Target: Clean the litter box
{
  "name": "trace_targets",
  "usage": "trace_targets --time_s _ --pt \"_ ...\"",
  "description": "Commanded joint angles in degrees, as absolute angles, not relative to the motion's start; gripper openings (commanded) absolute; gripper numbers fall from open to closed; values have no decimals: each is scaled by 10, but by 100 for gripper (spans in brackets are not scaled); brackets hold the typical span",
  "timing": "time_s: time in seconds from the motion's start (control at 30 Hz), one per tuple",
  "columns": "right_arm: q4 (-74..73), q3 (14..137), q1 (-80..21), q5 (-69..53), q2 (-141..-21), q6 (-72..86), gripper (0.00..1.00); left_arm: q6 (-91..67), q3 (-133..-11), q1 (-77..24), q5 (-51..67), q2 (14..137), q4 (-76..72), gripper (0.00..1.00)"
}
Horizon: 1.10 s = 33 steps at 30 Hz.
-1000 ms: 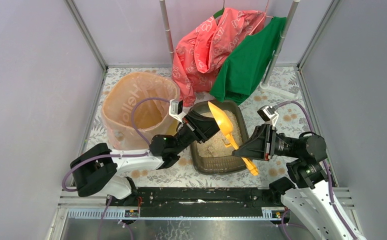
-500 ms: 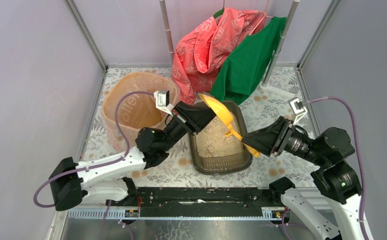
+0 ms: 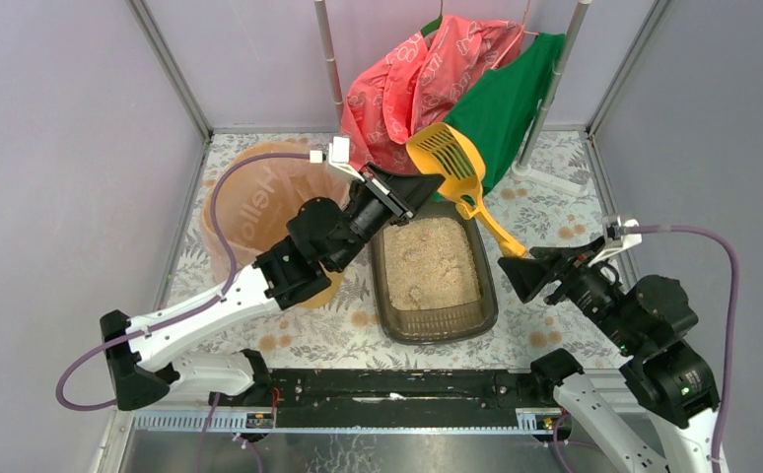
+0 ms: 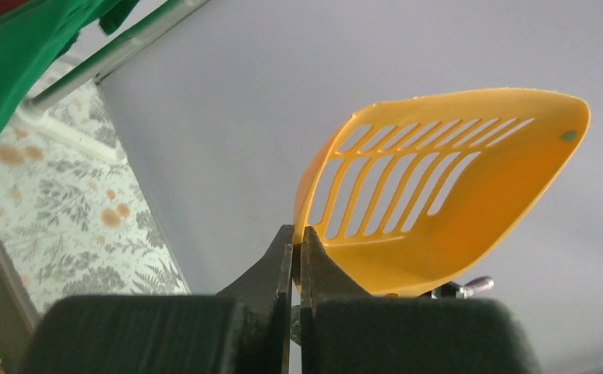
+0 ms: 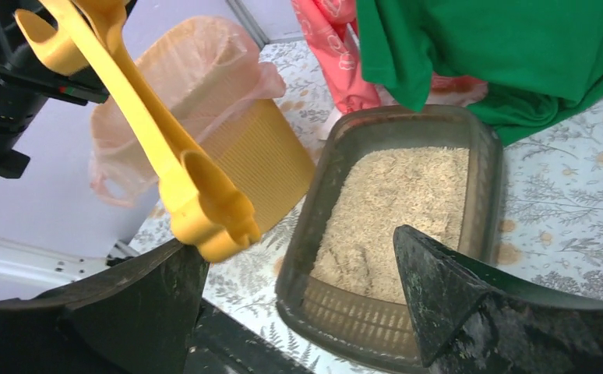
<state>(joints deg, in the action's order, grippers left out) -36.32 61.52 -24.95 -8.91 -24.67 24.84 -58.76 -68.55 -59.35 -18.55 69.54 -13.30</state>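
Litter box (image 3: 435,325): dark grey-brown tray of beige granules at the centre of the top view, on the floral table cover (image 3: 555,202), its long side running up the frame. Yellow slotted litter scoop (image 3: 445,156): raised above the tray's far end at upper centre, handle slanting down to the lower right. Left gripper (image 3: 409,189): jaws pinched together on the rim of the scoop's head. Right gripper (image 3: 518,268): right of the tray, jaws wide apart and holding nothing; the scoop's handle end sits just beside one finger, contact not determinable. Yellow bin with peach liner (image 3: 222,258): left of the tray, partly behind the left arm. Pink garment (image 3: 407,89) and green garment (image 3: 491,118): hanging at top centre.
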Motion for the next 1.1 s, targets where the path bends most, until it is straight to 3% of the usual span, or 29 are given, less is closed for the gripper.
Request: trace_targets --time_s 0.0,0.17,0.43,0.77,0.87,0.93,1.07 --pt "-271 551 -248 -49 -188 207 95 -683 -628 -591 -238 677 -144 0" --pt "-175 493 -248 -74 -153 218 94 -754 -573 -591 -242 697 -265 0" --pt "-141 495 -248 -118 -195 205 86 -792 -599 -591 -208 742 -281 0" --pt "-130 500 -248 -157 -217 204 41 -832 -592 -589 -177 748 -286 0" --pt "-134 508 -248 -163 -215 201 41 -825 -610 -589 -167 753 -246 0" --pt "-142 519 -248 -166 -217 192 51 -821 -623 -588 -169 755 -196 0" --pt "-204 564 -248 -176 -245 155 49 -822 -643 -585 -152 761 -134 0"
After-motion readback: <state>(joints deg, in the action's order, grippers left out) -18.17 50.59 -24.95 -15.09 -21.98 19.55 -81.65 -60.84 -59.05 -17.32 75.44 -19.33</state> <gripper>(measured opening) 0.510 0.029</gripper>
